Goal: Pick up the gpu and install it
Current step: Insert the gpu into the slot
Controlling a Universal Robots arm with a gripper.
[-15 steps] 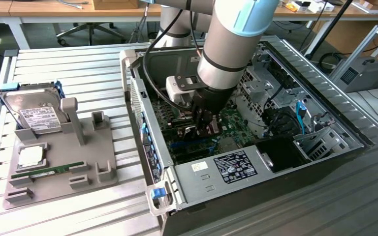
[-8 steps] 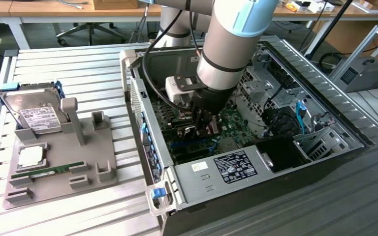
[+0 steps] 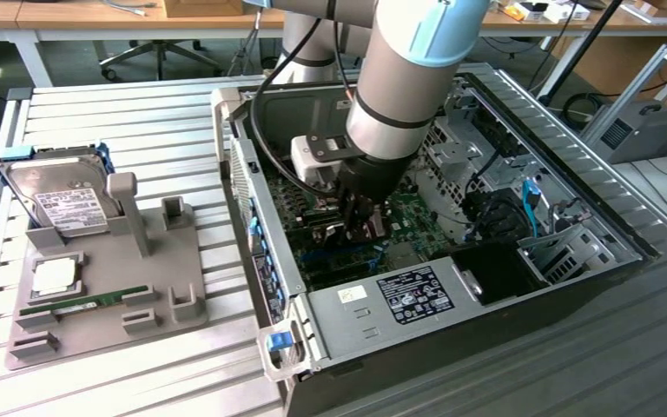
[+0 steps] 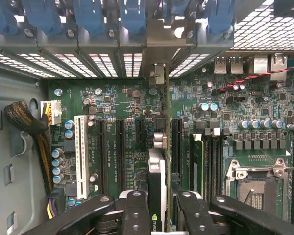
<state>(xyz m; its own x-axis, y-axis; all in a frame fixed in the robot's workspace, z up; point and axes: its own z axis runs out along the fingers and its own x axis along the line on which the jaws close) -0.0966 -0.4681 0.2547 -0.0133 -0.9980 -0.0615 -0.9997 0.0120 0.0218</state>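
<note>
The fingers (image 4: 136, 211) were closed on the gpu (image 4: 157, 174), one dark pad on each face of the card, pinching it near one end. The card stood on edge inside the computer case (image 3: 236, 130), its long side running along the black expansion slots (image 4: 120, 147) of the green motherboard (image 4: 130, 100). Its silvery bracket end pointed toward the vented rear wall of the case, under the row of blue slot clips (image 4: 132, 14). I could not tell whether its lower edge was touching a slot or was just above one.

A long white slot (image 4: 81, 152) lay a few slots to one side of the card. On the other side sat an installed memory stick (image 4: 198, 159) and, farther along, the bare metal-framed CPU socket (image 4: 255, 183). A braided cable bundle (image 4: 23, 120) curled near the case wall beyond the white slot, and a red-and-black twisted wire (image 4: 264, 76) crossed the board near the rear ports.

The grey arm (image 3: 409, 78) reached straight down into the open case from above. The labelled power supply (image 3: 417, 295) filled the near end of the case.

The case lay on its side on a slatted metal surface (image 3: 114, 113). Outside the case, toward the exterior view's left, stood a grey parts holder (image 3: 108, 278). It held a hard drive in a blue frame (image 3: 62, 198) leaning upright, a square processor chip (image 3: 55, 275) and a narrow green RAM stick (image 3: 84, 301).
</note>
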